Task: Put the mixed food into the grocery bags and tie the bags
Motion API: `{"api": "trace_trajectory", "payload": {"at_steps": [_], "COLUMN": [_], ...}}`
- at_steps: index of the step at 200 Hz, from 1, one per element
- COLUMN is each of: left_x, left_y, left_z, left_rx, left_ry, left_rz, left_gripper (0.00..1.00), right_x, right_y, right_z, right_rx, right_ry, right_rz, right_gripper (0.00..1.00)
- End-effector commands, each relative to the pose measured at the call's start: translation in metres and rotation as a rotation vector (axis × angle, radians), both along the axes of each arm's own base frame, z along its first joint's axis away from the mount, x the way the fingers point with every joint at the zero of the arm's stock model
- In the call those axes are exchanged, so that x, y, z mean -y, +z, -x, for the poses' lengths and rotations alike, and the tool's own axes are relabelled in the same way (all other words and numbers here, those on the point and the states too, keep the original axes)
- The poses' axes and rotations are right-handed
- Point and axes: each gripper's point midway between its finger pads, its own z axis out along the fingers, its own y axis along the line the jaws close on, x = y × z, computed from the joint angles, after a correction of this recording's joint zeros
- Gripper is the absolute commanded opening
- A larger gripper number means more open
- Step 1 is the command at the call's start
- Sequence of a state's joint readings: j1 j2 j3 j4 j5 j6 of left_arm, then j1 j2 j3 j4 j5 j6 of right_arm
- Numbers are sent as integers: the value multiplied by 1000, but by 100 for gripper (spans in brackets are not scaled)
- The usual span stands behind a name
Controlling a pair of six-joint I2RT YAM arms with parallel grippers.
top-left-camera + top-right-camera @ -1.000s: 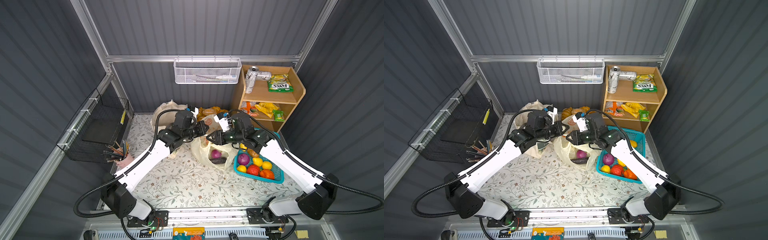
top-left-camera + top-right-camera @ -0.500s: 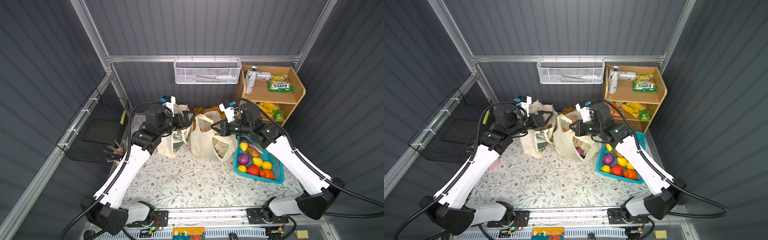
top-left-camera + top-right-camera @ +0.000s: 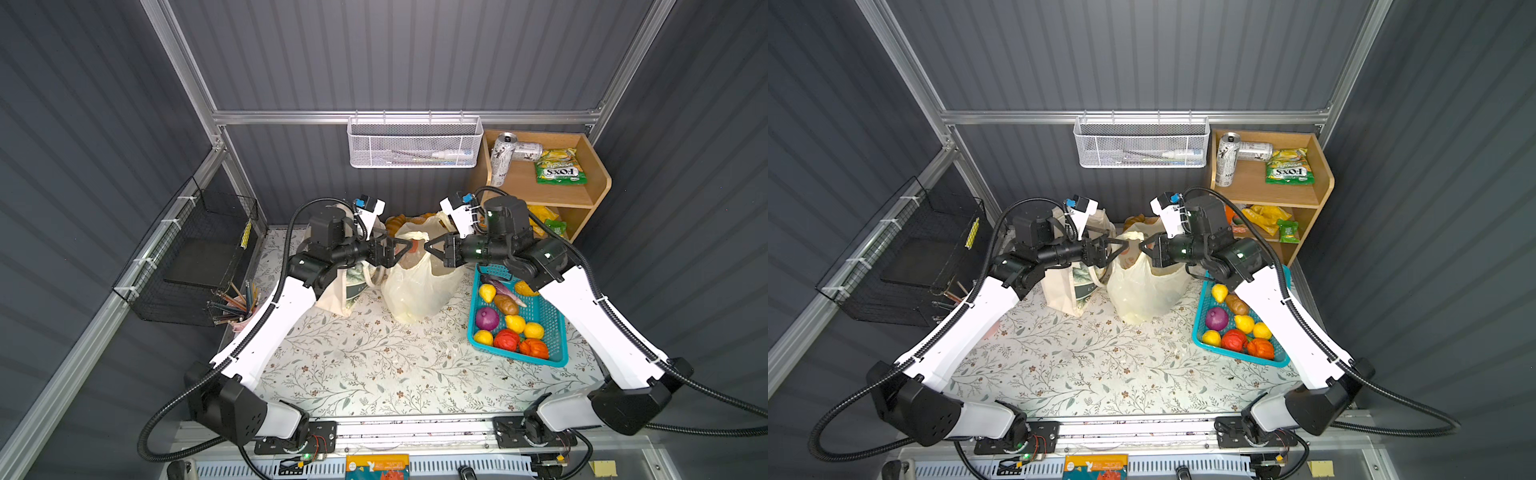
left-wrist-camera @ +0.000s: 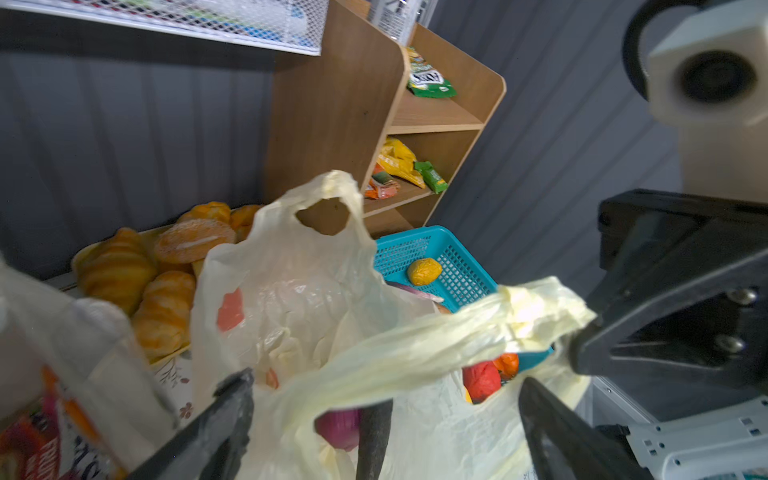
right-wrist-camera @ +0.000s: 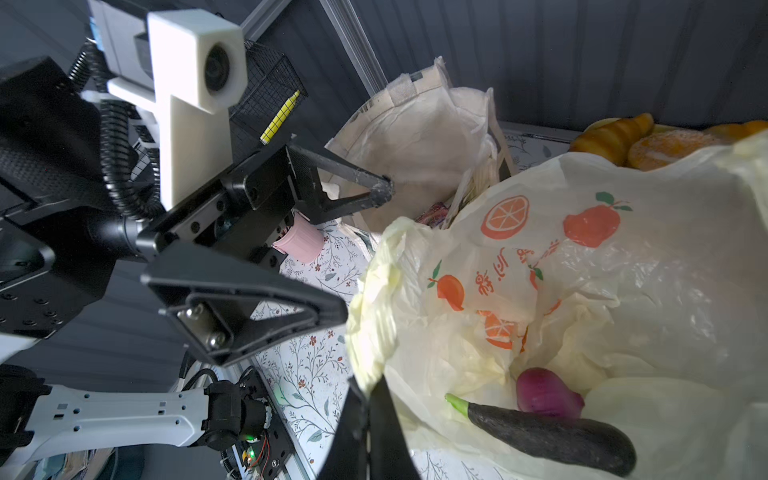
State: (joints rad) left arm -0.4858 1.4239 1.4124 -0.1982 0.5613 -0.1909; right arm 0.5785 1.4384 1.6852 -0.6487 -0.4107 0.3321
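Floral table (image 3: 374, 361) carries everything; the cream plastic bag (image 3: 419, 291) stands just beside the turquoise basket (image 3: 515, 358), with an eggplant (image 5: 552, 436) and a purple onion (image 5: 544, 395) inside; the canvas tote (image 3: 338, 291) sits on the bag's far side from that basket; the right claw (image 3: 427, 246) is clamped on one twisted handle (image 4: 415, 353); the left claw (image 3: 405, 251) gapes wide, that strand between its fingers. Tying looks to be the step; the left should take the free loop (image 4: 328, 203) and pull gently, since thin film tears.
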Motion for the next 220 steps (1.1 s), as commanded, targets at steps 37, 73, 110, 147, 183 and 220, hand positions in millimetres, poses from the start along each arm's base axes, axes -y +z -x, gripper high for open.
{"api": "trace_trajectory", "payload": {"at_steps": [37, 73, 110, 147, 183, 220], "left_x": [52, 41, 30, 41, 53, 59], "left_y": [-16, -53, -72, -51, -43, -47], "left_z": [45, 29, 3, -8, -7, 7], "left_rx": [28, -11, -16, 6, 4, -4], "left_ry": [-232, -53, 113, 109, 43, -56], "left_rz": [47, 54, 83, 166, 217, 166], "left_gripper": [100, 97, 81, 80, 30, 0], "right_x": [-3, 0, -3, 0, 4, 26], "right_y": [-18, -15, -13, -18, -17, -6], "right_z": [-10, -14, -10, -7, -7, -12], "right_rx": [-35, -24, -33, -39, -28, 37], "right_ry": [-17, -58, -45, -55, -66, -93], "right_rz": [14, -10, -44, -48, -49, -32], "right_gripper": [0, 0, 0, 0, 9, 61]}}
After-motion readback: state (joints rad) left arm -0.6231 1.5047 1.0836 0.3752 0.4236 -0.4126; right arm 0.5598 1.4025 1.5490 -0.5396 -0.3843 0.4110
